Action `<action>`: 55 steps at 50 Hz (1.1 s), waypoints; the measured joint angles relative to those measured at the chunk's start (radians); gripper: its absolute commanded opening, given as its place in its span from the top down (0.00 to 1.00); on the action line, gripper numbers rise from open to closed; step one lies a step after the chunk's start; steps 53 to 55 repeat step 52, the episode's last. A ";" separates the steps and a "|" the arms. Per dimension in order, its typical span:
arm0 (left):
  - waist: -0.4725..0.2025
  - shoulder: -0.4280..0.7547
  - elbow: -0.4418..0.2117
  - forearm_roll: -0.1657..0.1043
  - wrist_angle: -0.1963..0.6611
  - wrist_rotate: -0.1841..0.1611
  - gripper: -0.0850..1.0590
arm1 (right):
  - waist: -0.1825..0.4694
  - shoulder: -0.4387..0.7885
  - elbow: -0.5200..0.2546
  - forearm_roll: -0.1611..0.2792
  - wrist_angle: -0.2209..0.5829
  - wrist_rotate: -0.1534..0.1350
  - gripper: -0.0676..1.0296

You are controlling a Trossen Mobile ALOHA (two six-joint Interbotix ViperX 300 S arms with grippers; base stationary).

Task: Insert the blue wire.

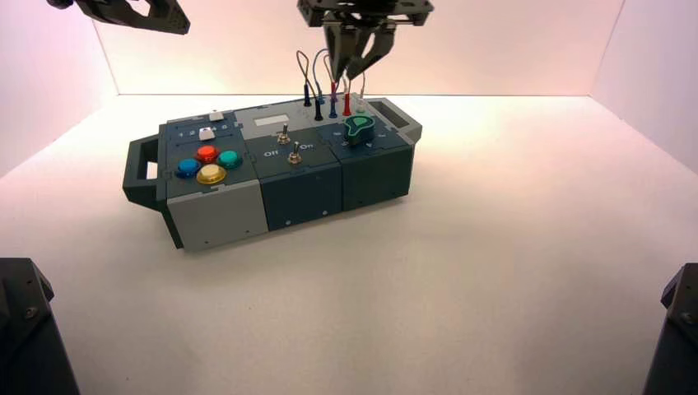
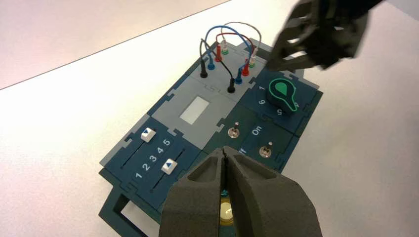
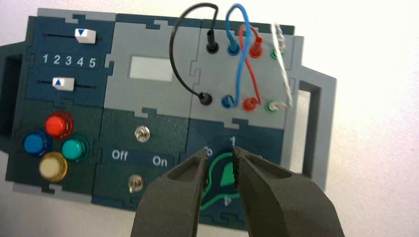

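The blue wire [image 3: 242,54] is seated at both ends in 2 blue-ringed sockets on the box [image 3: 148,113]. The right end effector [image 3: 220,153] is held slightly parted, empty, above the green knob [image 3: 225,180]; the left end effector [image 2: 224,150] is kept closed near the sliders' side.

The pale tabletop [image 1: 461,280] carries the button-and-wire box [image 1: 300,193].

Robotics lab or similar test station, by look of it. Two robot end effectors over pale, plain desk [image 1: 510,247]: left one [image 2: 224,149] at 11 o'clock in high view, right one [image 1: 344,77] at 12. Test box [image 1: 222,218] with buttons, switches, wires near 11. Bare upright surfaces at 10, 12 and 2 o'clock; walls or panels, cannot tell.
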 measured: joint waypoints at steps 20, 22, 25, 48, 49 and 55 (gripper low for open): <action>0.000 0.038 0.020 0.000 -0.061 0.000 0.95 | -0.012 -0.118 0.114 -0.061 -0.029 -0.002 0.67; 0.002 0.044 0.020 0.000 -0.064 0.000 0.95 | -0.012 -0.133 0.124 -0.063 -0.032 -0.002 0.67; 0.000 0.052 0.020 0.002 -0.067 0.000 0.95 | -0.011 -0.158 0.137 -0.071 -0.034 -0.002 0.67; 0.000 0.055 0.020 0.002 -0.069 0.000 0.95 | -0.011 -0.256 0.187 -0.075 -0.046 -0.002 0.67; 0.000 0.055 0.020 0.002 -0.071 0.000 0.95 | -0.011 -0.256 0.186 -0.075 -0.048 -0.002 0.67; 0.002 0.055 0.020 0.003 -0.069 0.000 0.95 | -0.011 -0.256 0.186 -0.075 -0.048 -0.002 0.67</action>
